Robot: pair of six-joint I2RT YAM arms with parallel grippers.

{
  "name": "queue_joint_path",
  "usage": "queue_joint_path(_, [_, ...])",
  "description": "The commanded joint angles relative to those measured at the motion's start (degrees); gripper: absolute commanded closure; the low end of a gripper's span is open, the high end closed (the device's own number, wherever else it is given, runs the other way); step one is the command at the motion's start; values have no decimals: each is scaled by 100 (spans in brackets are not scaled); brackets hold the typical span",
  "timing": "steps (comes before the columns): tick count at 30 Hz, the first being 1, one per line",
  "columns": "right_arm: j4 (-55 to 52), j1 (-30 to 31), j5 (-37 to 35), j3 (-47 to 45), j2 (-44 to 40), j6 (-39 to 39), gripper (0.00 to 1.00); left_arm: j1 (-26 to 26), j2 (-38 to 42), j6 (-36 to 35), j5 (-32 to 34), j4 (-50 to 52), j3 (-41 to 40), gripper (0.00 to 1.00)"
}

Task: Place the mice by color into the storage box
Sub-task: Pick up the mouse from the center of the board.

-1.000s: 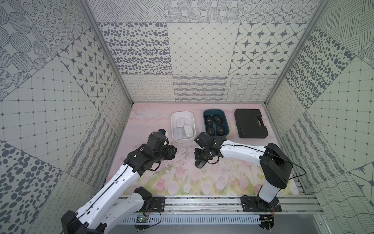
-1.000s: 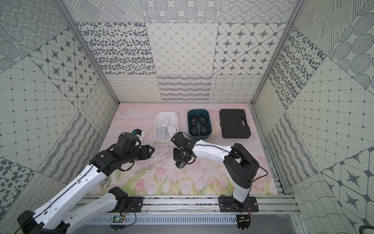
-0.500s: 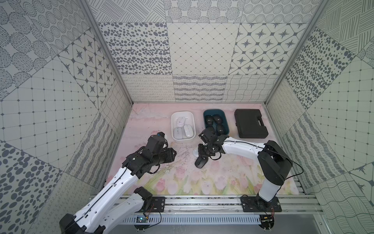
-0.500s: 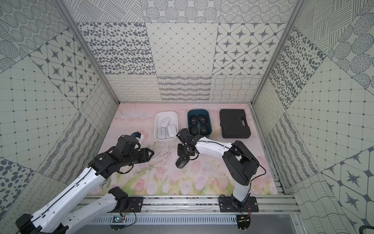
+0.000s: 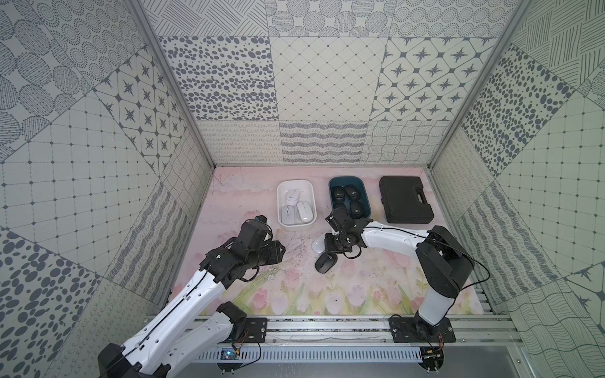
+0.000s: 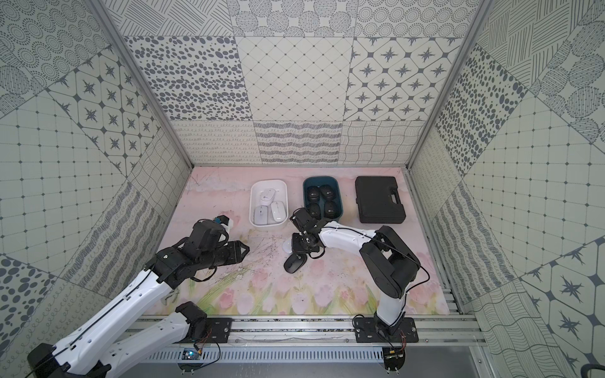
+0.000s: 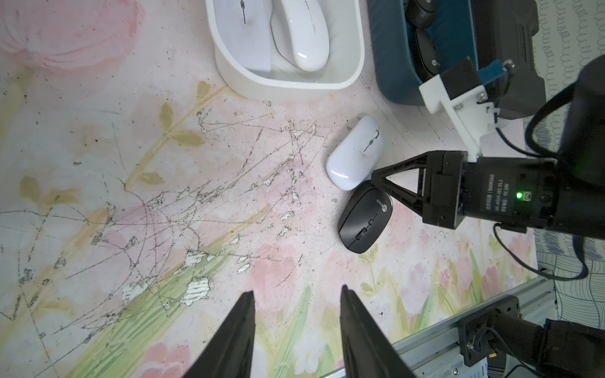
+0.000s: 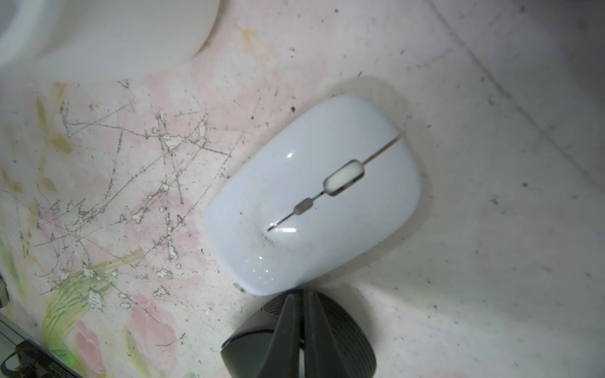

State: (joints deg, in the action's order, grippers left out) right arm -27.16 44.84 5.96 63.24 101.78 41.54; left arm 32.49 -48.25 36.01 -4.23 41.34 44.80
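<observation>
A white mouse (image 5: 317,244) (image 8: 314,193) and a black mouse (image 5: 325,262) (image 7: 365,221) lie touching on the mat in front of the tubs. My right gripper (image 8: 302,294) (image 7: 375,178) is shut and empty. It hovers over the black mouse's rear end with its tips at the white mouse's edge. The white storage box (image 5: 294,182) holds three white mice. The teal storage box (image 5: 345,179) holds several black mice, partly hidden by my right wrist. My left gripper (image 7: 296,291) (image 5: 281,252) is open and empty, over bare mat to the left of both loose mice.
A black hard case (image 5: 406,199) lies shut to the right of the teal box. The floral mat (image 7: 163,196) is scratched between my two grippers. Patterned walls close in the left, back and right sides, and a metal rail (image 5: 327,330) runs along the front.
My right gripper has closed fully and its wrist has shifted slightly toward the tubs, uncovering the white mouse. My left arm has drifted a little toward the front. Both loose mice stay put.
</observation>
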Motion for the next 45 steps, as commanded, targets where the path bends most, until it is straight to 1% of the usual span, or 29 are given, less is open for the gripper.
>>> queue_joint_path(1, [63, -39, -2, -11, 118, -72, 92, 3, -20, 38, -87, -150, -47, 54])
queue_joint_path(3, [-19, -42, 24, -12, 113, -97, 92, 3, -11, 29, -80, -132, -50, 54])
queue_joint_path(9, [90, -11, 49, -724, -373, 58, 93, 3, 53, 20, -84, -138, -117, 54])
queue_joint_path(13, [183, 155, 76, -991, -542, 152, 94, 6, 52, 20, -108, -162, -129, 54])
queue_joint_path(20, [185, 582, 63, -1400, -971, 535, 93, 10, 199, 37, -81, -50, -140, 54])
queue_joint_path(24, [-54, 973, 16, -1321, -1054, 583, 93, 12, 265, 59, -62, -32, -181, 54])
queue_joint_path(26, [-111, 1133, 15, -1294, -1101, 620, 90, 10, 282, 77, -50, -13, -197, 54])
queue_joint_path(29, [-266, 1176, -183, -1347, -1403, 706, 83, 12, 348, 70, -49, -17, -223, 54])
queue_joint_path(30, [-379, 1176, -330, -1347, -1572, 689, 76, 12, 370, 58, -78, -35, -236, 54])
queue_joint_path(32, [-665, 1179, -561, -1222, -1852, 506, 51, 12, 431, 38, -170, -117, -319, 50])
queue_joint_path(33, [-745, 1184, -590, -1159, -1962, 324, 37, 12, 485, 44, -234, -164, -381, 47])
queue_joint_path(34, [-771, 1193, -560, -1105, -2050, 162, 21, 7, 550, 65, -296, -220, -454, 44])
queue_joint_path(35, [-760, 1216, -485, -1071, -2096, -38, 11, 11, 620, 89, -328, -257, -521, 39])
queue_joint_path(36, [-775, 1250, -431, -1004, -2089, -210, 4, 12, 694, 129, -336, -266, -592, 29])
queue_joint_path(37, [-803, 1313, -372, -915, -2050, -390, 1, 16, 776, 167, -330, -252, -647, 17])
queue_joint_path(38, [-865, 1381, -330, -834, -1974, -531, 1, 12, 893, 198, -314, -206, -682, 10])
queue_joint_path(40, [-982, 1542, -288, -649, -1761, -776, 1, 12, 1187, 268, -232, -80, -735, 2])
queue_joint_path(45, [-1498, 1890, -528, 0, -931, -1201, 1, 10, 2127, 575, 15, 110, -823, 1])
